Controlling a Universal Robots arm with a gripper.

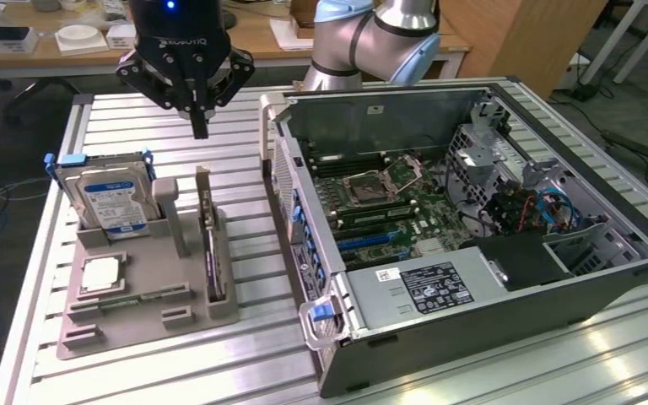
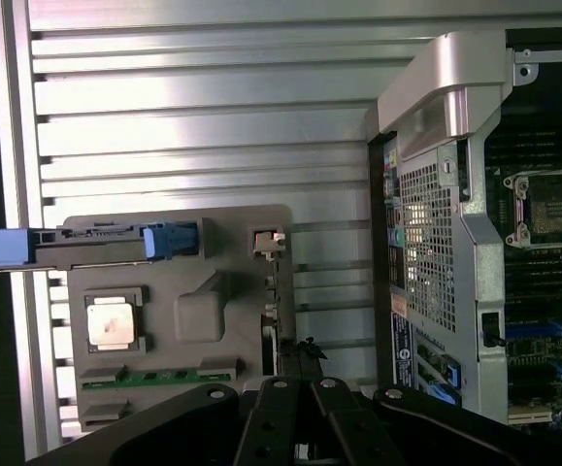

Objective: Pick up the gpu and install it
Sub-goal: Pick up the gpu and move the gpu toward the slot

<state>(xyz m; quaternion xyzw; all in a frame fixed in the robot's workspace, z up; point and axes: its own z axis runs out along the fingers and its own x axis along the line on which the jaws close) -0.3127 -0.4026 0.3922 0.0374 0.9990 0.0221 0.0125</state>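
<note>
Nothing is installed yet: the gpu [image 1: 213,253] stands on edge in its slot, along the edge of the grey parts holder [image 1: 132,325] nearest the open computer case [image 1: 482,278]. The gripper [image 1: 199,125] hangs above the gpu, fingers pinched together, carrying nothing.

Open computer case and parts holder on a slatted metal tabletop [image 1: 189,371].
The case [image 1: 504,329] is laid by the tabletop's edge at the exterior view's right, with its motherboard [image 1: 397,198] exposed. Near the opposite edge a grey holder [image 1: 144,325] is placed; in it a hard drive [image 1: 112,198] is stood upright, while a processor chip [image 1: 99,274] and a green memory stick [image 1: 144,297] are laid flat.
</note>
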